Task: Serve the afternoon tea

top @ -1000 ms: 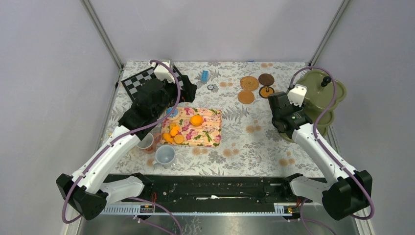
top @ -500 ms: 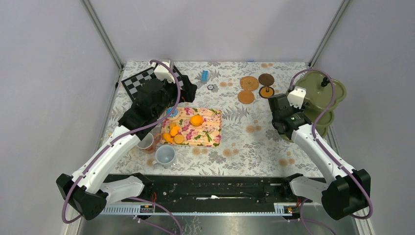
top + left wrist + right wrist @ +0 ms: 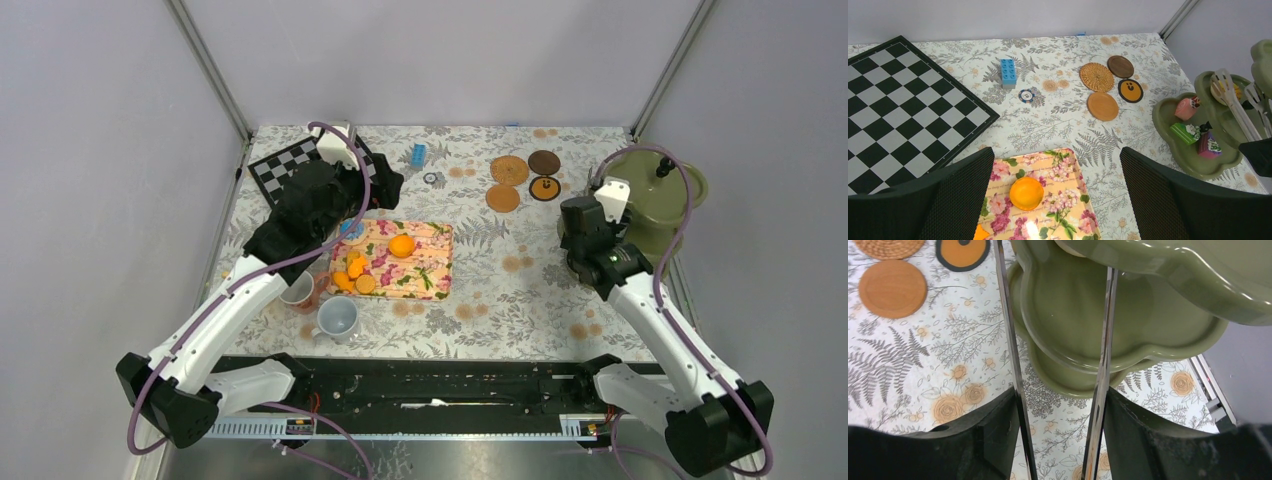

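Note:
Several small orange pastries (image 3: 401, 245) lie on the floral mat (image 3: 430, 272); the round one also shows in the left wrist view (image 3: 1026, 192). My left gripper (image 3: 383, 188) (image 3: 1056, 156) hangs open and empty above the mat's far end. Two cups (image 3: 338, 318) stand left of the mat's near corner. Several round coasters (image 3: 503, 197) (image 3: 1102, 106) lie at the back centre. My right gripper (image 3: 579, 216) (image 3: 1060, 396) is part open around the metal tongs (image 3: 1104, 340), whose two blades reach toward the green tiered stand (image 3: 1128, 347).
The green stand (image 3: 665, 225) stands at the right edge; its lower tier (image 3: 1198, 167) holds small toy items. A chessboard (image 3: 278, 165), a blue brick (image 3: 418, 153) and a poker chip (image 3: 430, 178) lie at the back left.
My right gripper has opened a little with the tongs, close to the green stand. The left arm has not moved.

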Controlling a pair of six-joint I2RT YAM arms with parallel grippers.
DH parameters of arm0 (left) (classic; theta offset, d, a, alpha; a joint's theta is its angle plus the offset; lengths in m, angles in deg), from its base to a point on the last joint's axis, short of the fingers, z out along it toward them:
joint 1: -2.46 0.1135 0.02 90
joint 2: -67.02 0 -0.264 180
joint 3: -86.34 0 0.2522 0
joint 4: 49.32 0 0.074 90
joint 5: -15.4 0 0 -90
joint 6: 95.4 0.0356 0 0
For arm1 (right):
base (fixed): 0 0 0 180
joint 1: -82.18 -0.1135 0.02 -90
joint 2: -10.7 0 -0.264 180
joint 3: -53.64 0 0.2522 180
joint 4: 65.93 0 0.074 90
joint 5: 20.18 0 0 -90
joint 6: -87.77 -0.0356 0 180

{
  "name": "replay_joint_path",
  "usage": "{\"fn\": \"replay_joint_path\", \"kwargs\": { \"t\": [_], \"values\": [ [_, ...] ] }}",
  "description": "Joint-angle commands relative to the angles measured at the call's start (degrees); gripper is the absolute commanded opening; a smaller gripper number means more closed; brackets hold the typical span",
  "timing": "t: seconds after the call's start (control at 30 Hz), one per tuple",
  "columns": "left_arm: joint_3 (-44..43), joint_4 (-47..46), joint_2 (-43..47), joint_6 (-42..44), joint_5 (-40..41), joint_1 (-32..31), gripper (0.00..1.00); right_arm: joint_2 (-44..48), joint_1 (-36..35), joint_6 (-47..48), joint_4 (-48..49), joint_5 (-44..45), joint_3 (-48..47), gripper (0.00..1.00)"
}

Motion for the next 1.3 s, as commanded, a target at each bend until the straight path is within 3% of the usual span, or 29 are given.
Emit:
{"fn": "replay_joint_path", "kwargs": {
  "t": [0.0,0.13,0.3,0.4,0.5,0.67,0.83,1.03,1.27],
  "values": [
    [-1.2,-1.7,-0.4,-0.5,-1.2,0.2,0.99,6.1,0.3,6.3,3.6,-3.3,1.7,0.63],
    [-1.2,-1.7,-0.6,-0.6,-1.3,0.3,0.99,10.5,0.3,11.1,5.5,-11.5,3.7,0.63],
    [-1.3,-1.7,-0.7,-0.5,-1.4,0.2,0.99,12.1,0.2,14.1,10.2,-34.3,5.4,0.63],
    [-1.3,-1.7,-0.8,-0.6,-1.3,0.2,0.99,7.7,0.1,13.4,13.1,-51.5,5.1,0.62],
    [-1.3,-1.7,-0.5,-0.5,-1.1,0.2,0.99,1.0,-3.4,12.1,14.3,-58.1,3.4,0.60],
    [-1.3,-1.6,-0.1,-0.3,-0.8,0.3,0.99,-9.5,-19.5,13.1,16.9,-50.7,-0.7,0.62],
    [-1.2,-1.5,0.0,-0.1,-0.3,0.3,0.99,-17.8,-27.7,13.0,19.4,-44.0,-4.5,0.63],
    [-1.3,-1.5,-0.1,0.0,0.0,0.3,0.99,-24.6,-32.6,13.1,18.5,-32.7,-7.5,0.63],
    [-1.3,-1.5,0.0,-0.1,-0.3,0.4,0.99,-28.5,-33.7,13.4,19.5,-31.1,-8.5,0.66]
  ]
}}
